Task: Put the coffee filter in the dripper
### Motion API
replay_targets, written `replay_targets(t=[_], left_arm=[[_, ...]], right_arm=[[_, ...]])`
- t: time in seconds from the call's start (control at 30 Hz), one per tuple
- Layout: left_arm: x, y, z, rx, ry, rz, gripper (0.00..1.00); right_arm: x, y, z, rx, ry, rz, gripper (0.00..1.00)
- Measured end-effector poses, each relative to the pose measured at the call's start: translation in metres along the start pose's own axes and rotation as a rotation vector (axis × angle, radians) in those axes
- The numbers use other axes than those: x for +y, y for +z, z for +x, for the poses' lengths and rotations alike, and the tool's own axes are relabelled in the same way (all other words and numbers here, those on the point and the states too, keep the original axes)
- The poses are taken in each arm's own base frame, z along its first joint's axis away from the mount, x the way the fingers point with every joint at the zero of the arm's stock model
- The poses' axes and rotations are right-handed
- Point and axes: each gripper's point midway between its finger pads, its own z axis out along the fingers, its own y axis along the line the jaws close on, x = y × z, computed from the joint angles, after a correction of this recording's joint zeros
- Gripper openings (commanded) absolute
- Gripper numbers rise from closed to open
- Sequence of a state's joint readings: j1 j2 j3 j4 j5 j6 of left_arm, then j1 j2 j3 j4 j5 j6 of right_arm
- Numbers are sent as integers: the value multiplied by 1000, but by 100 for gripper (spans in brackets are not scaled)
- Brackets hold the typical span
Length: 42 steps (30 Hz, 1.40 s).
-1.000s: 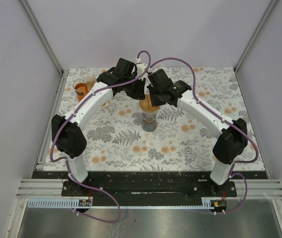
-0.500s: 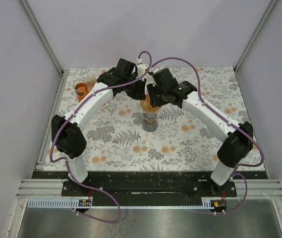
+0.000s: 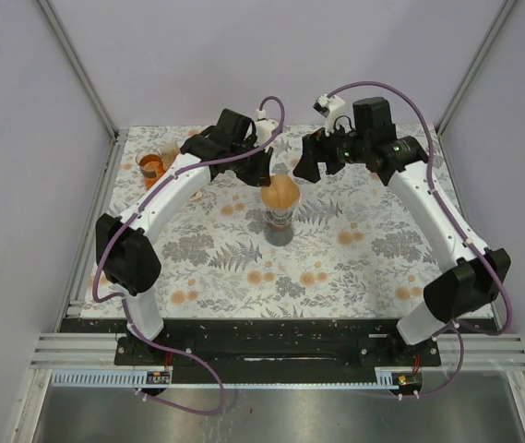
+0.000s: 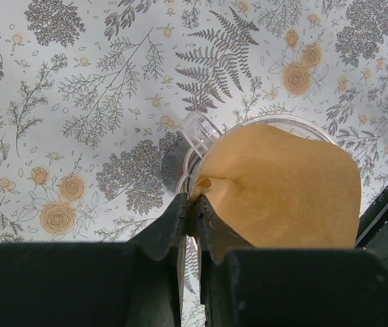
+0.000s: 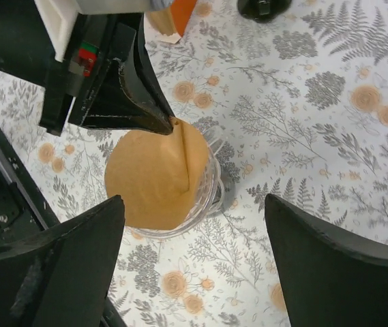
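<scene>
A brown paper coffee filter [image 3: 281, 193] sits point-down in the translucent cone-shaped dripper [image 3: 280, 227] at mid-table. From the left wrist, the filter [image 4: 282, 184] fills the dripper's rim, and the small handle [image 4: 200, 131] sticks out beside it. My left gripper [image 3: 260, 167] is shut on the filter's far left edge, its jaws [image 4: 194, 204] pinched together at the rim. My right gripper [image 3: 306, 164] hangs open, up and to the right of the dripper. Its fingers [image 5: 194, 204] stand wide apart above the filter [image 5: 149, 180] and touch nothing.
A flower-patterned cloth [image 3: 336, 268] covers the table. An orange cup [image 3: 151, 166] stands at the far left corner. A dark round object [image 5: 262, 7] lies beyond the dripper. Side walls and metal rails close in the table.
My right gripper has opened, let go of the filter and pulled up and to the right. The left gripper has kept its pinch on the filter's edge.
</scene>
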<state>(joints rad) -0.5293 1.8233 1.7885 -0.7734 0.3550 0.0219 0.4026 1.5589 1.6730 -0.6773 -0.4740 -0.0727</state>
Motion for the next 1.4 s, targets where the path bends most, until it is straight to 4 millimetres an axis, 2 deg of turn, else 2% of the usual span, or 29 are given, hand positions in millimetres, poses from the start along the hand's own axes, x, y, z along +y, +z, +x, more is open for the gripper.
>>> replay_targets(t=[0.07,0.23,0.3,0.4,0.63,0.77,0.97,1.1,1.27,1.4], left_arm=[[0,0,0,0,2,1,0],[-1,0,0,0,6,6,0],[-1,0,0,0,7,8,0],[-1,0,0,0,8,10,0],[-4,0,0,1,7,26,0],[-5,0,0,1,6,31,0],[-7,-1,4,15,-7,37,1],[-6,-1,5,21,-12,37,1],[-5,-2,6,22,-18,35,1],[-6,-2,8,30,-25,35,1]], right_arm=[[-8,8,7,22,-31,-53,98],[-3,49,23,125,-80,-247,99],[-4,59,29,151,-95,-290,98],[-3,65,37,182,-110,-333,95],[-2,79,38,191,-124,-413,88],[-3,91,47,212,-109,-437,84],[-2,97,49,211,-112,-449,71],[-3,102,48,206,-128,-441,72],[-6,107,48,197,-150,-426,81],[-9,111,48,182,-168,-427,76]])
